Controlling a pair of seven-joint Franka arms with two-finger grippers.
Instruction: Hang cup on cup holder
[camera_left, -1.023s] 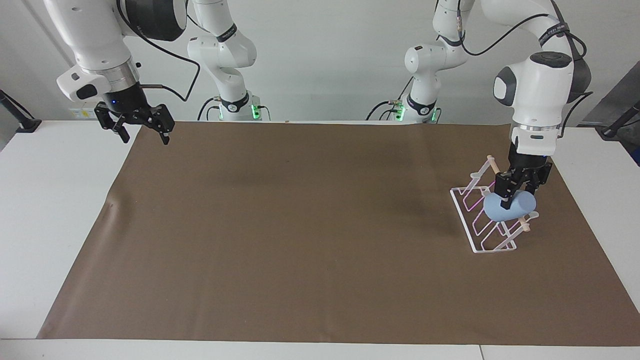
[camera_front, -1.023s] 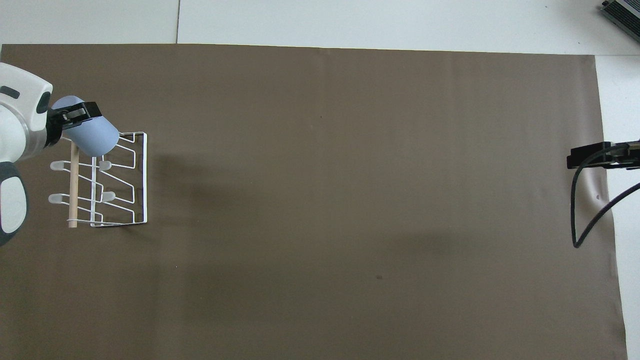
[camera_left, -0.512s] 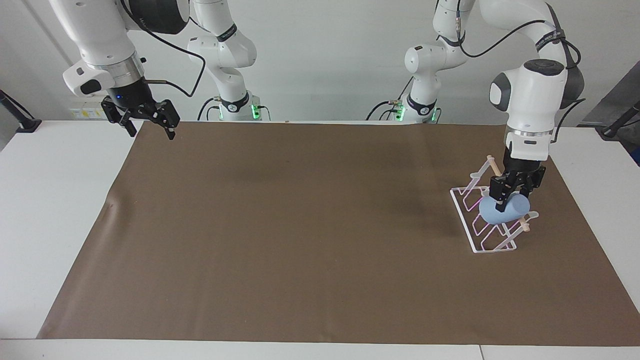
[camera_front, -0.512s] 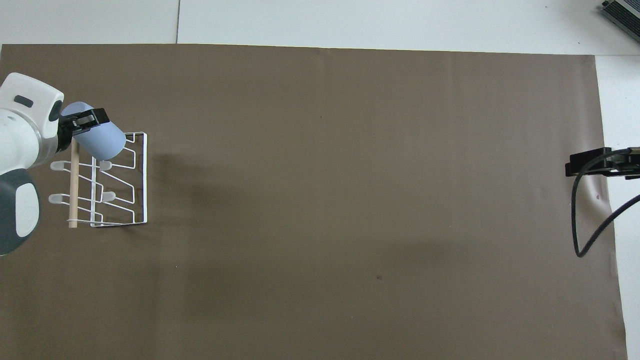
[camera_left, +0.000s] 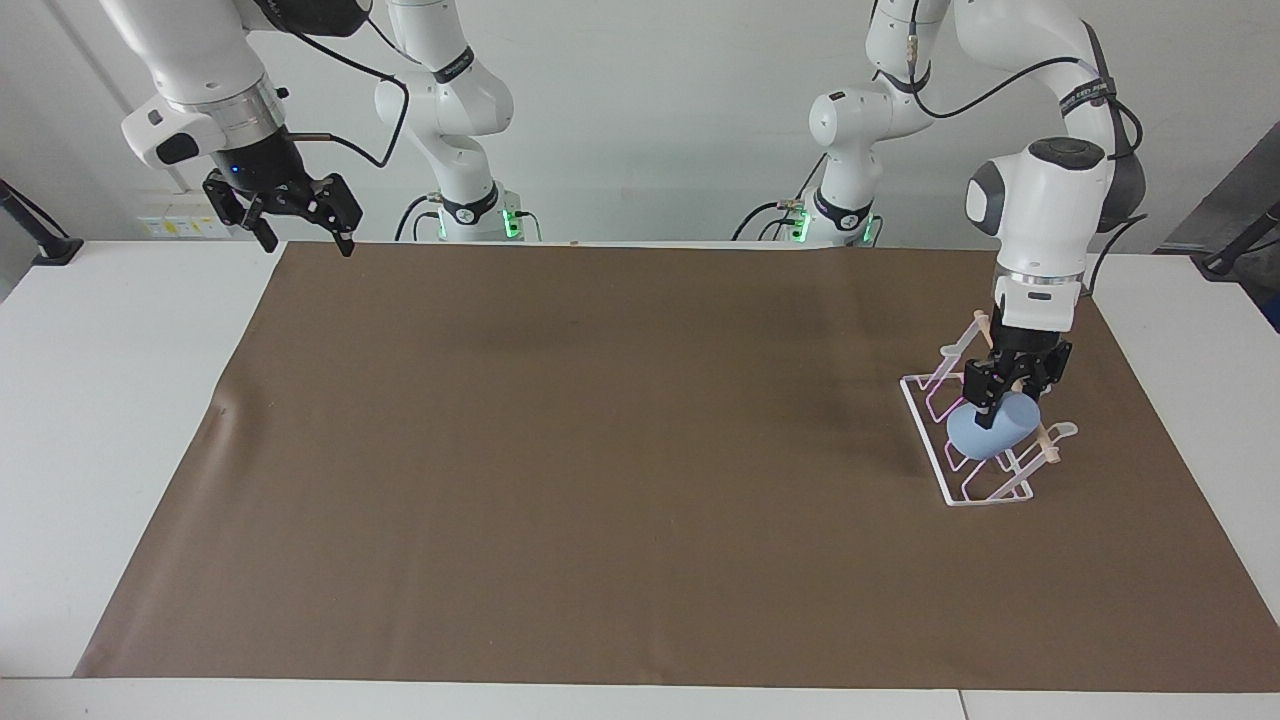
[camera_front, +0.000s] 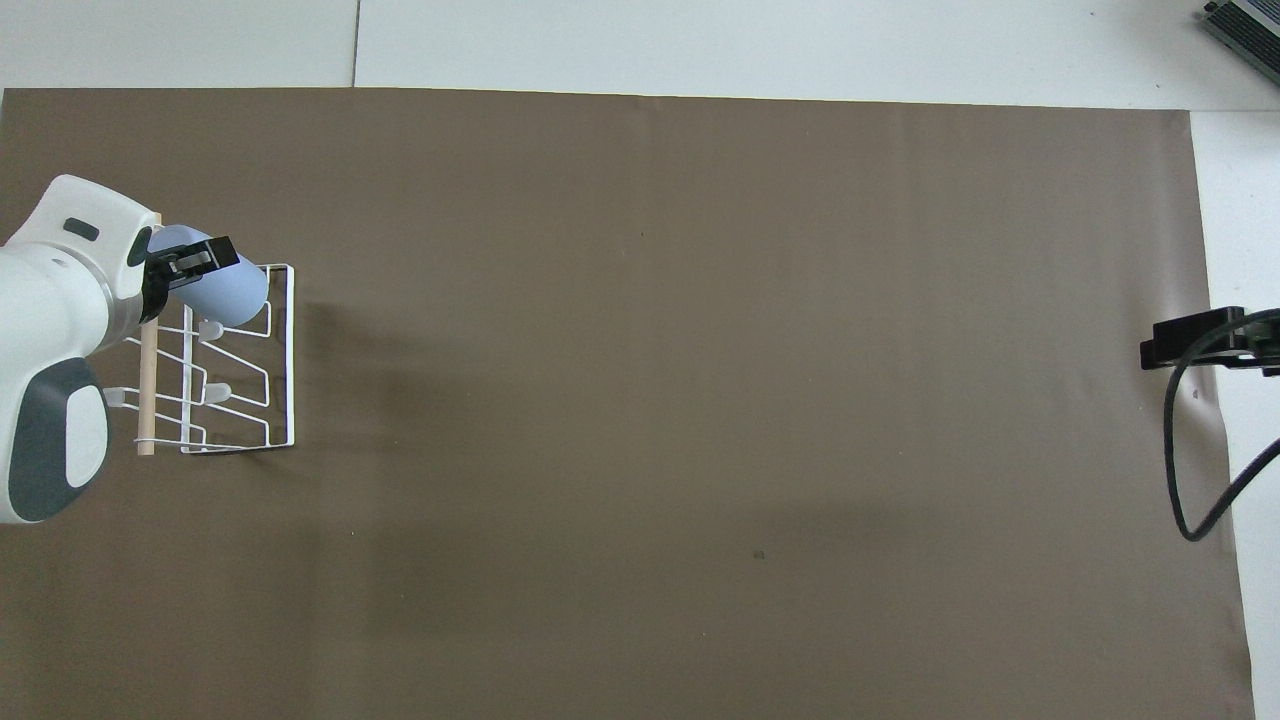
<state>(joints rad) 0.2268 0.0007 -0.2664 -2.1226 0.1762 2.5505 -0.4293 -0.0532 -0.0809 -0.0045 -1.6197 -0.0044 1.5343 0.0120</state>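
Note:
The light-blue cup (camera_left: 988, 432) lies tilted on its side over the slanted prongs of the white wire cup holder (camera_left: 975, 492), which stands at the left arm's end of the table. My left gripper (camera_left: 1003, 402) comes down from above and is shut on the cup near its rim. In the overhead view the cup (camera_front: 228, 292) covers the rack's farthest prongs, with the left gripper (camera_front: 190, 262) on it and the cup holder (camera_front: 289, 372) under it. I cannot tell whether the cup rests on a prong. My right gripper (camera_left: 297, 228) hangs open and empty over the mat's edge at its end of the table and shows in the overhead view (camera_front: 1196, 338).
A brown mat (camera_left: 600, 450) covers most of the white table (camera_left: 110, 400). It has a small crease (camera_left: 224, 408) at the right arm's end. A dark device (camera_front: 1245, 25) sits at the table's farthest corner at that end.
My left gripper has lowered the cup over the rack's prongs. My right gripper has risen and drawn back toward its base.

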